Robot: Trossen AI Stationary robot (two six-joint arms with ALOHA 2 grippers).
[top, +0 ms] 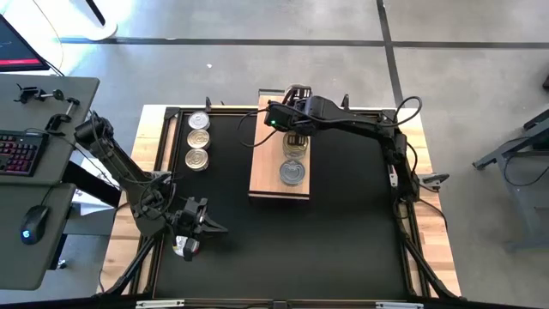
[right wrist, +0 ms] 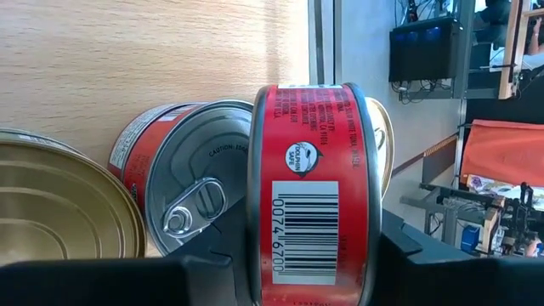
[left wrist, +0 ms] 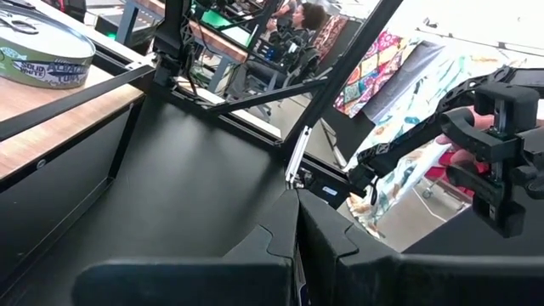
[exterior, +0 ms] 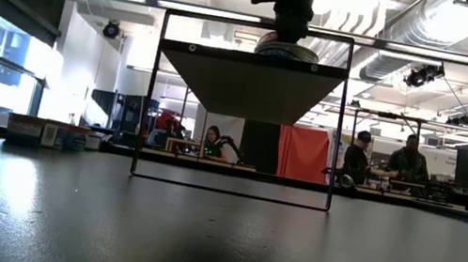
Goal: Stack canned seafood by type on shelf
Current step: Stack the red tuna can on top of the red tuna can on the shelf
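The shelf [top: 266,184] is a wooden board in the middle of the black table. My right gripper [top: 296,137] hangs over its far half, shut on a red-labelled tin [right wrist: 306,195] turned on edge. Under it on the shelf lie a red tin with a silver pull-tab lid [right wrist: 191,200] and a gold-lidded tin [right wrist: 59,212]. Another tin [top: 292,173] lies nearer on the shelf. Three tins [top: 198,138] stand in a row at the table's far left. My left gripper [top: 196,236] waits, shut, at the near left. My right gripper pinches the red-labelled tin between its two fingers [right wrist: 212,255], one on each flat face [right wrist: 253,246]. The fingers slant down from the table's right. The tin stands on edge, its barcode side wall toward the wrist, above the tins lying on the shelf.
The shelf stands raised on a thin black frame [exterior: 149,98]. A desk with a keyboard [top: 19,153] and a mouse [top: 33,225] is left of the table. People sit at benches [exterior: 381,160] in the room beyond. Bare black tabletop [top: 343,232] lies near and right of the shelf.
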